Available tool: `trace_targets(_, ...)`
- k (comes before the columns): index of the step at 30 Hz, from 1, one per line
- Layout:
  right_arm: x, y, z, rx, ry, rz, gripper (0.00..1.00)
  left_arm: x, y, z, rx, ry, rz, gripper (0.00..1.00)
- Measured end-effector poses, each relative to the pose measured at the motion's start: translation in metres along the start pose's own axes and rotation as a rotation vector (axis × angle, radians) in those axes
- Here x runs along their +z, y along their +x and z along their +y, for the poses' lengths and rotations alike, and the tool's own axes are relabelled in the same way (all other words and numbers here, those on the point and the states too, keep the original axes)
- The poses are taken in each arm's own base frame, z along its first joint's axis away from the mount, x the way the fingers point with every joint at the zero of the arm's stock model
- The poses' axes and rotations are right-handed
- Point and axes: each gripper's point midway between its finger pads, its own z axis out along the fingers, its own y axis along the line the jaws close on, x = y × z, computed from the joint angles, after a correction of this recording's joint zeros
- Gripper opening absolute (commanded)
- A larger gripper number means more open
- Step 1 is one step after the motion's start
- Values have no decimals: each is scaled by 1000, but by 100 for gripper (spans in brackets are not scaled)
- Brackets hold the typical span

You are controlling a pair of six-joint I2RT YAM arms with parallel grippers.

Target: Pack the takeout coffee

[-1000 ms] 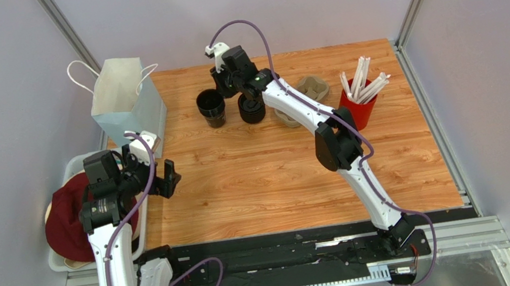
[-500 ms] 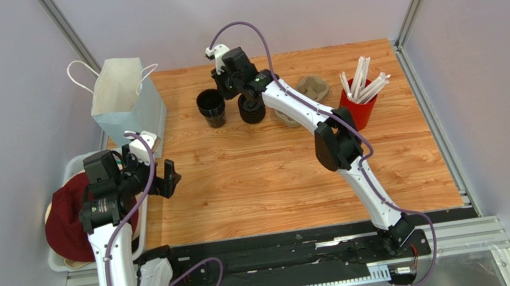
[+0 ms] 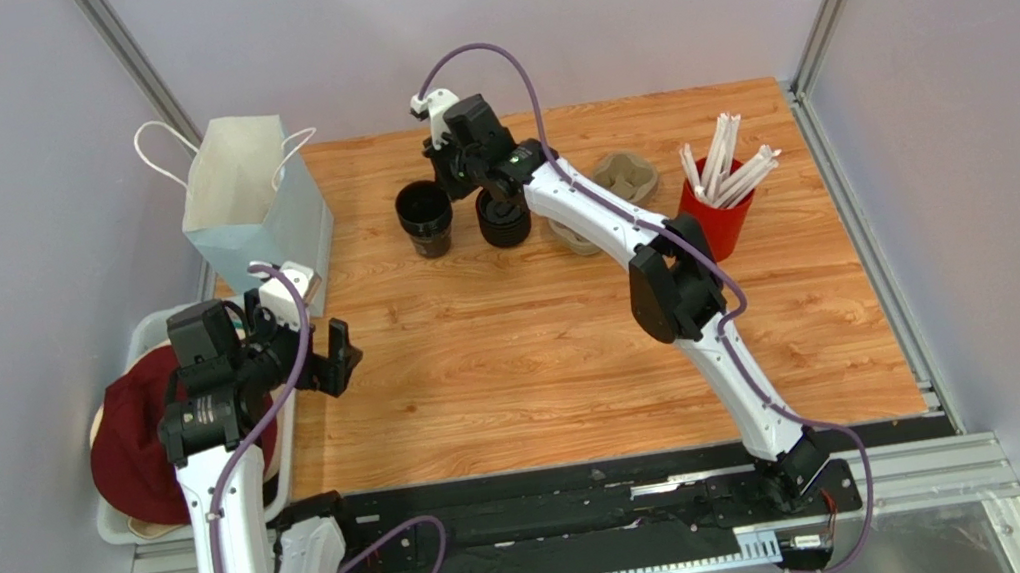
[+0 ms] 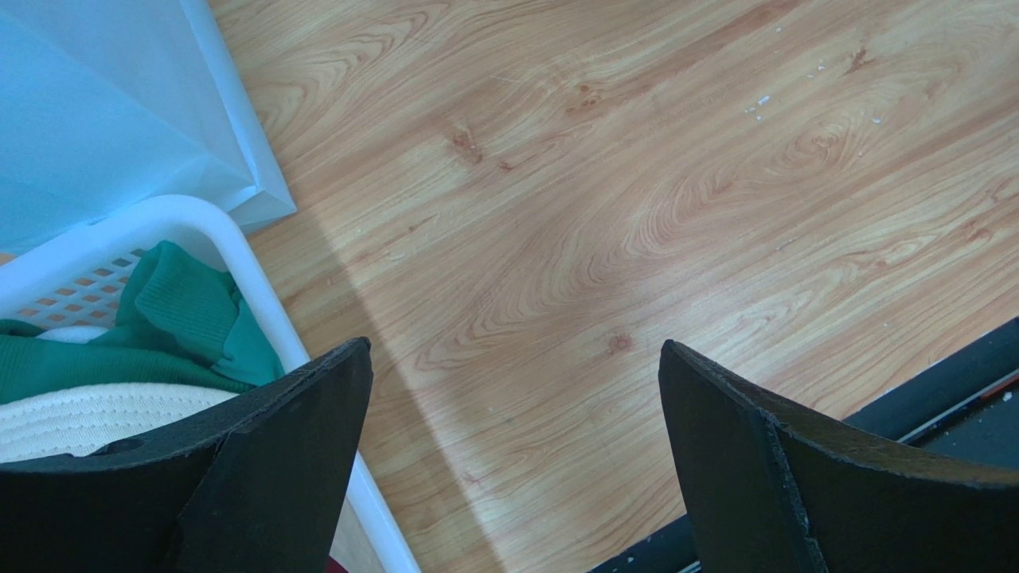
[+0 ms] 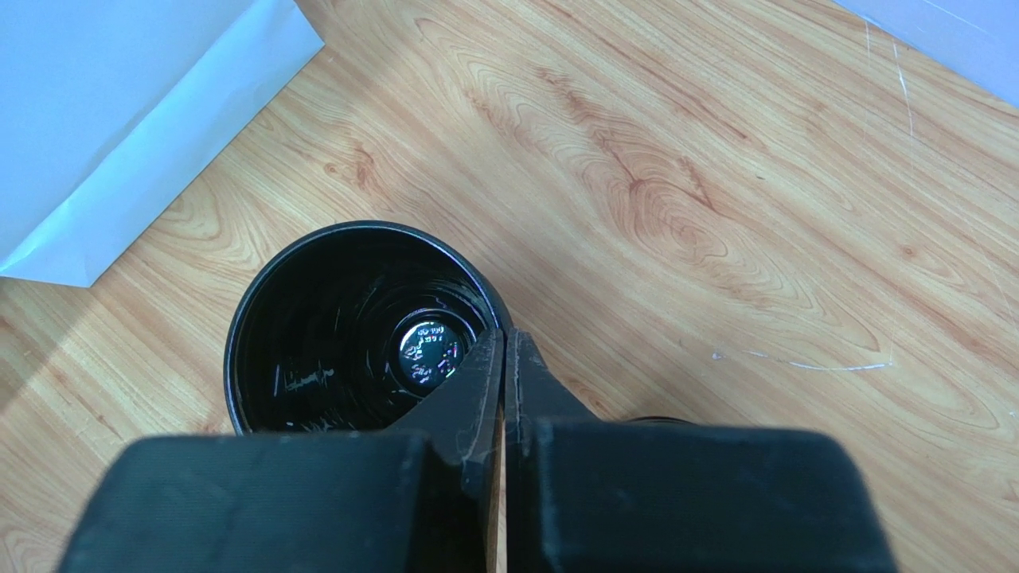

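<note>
Right gripper (image 5: 504, 340), jaws shut on rim of open glossy black disposable cup (image 5: 311, 322) near wooden table's (image 3: 557, 355) far edge; left gripper (image 4: 512, 349) spread wide.

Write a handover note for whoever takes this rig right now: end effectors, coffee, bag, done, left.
Left end effector: open, empty, over the table beside the white basket.
Right end effector: shut on the rim of the open black cup.
Stack of black lids: beside it, partly under the right arm.
Light blue paper bag: open, far left; cup and lids outside it.
Done: nothing packed.
Left: lower the coffee into the bag.
</note>
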Motion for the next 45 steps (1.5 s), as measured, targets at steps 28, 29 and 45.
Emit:
trace_targets(28,-13,-29,7,27,-25,-45,0,1,1,0,-4,2,5,98)
trace_targets(29,-14,-32,8,30,-26,-51,0,1,1,0,-4,2,5,98)
trace_targets(45,-39,-55,-6,155,-53,-71,0,1,1,1,-4,2,4,99)
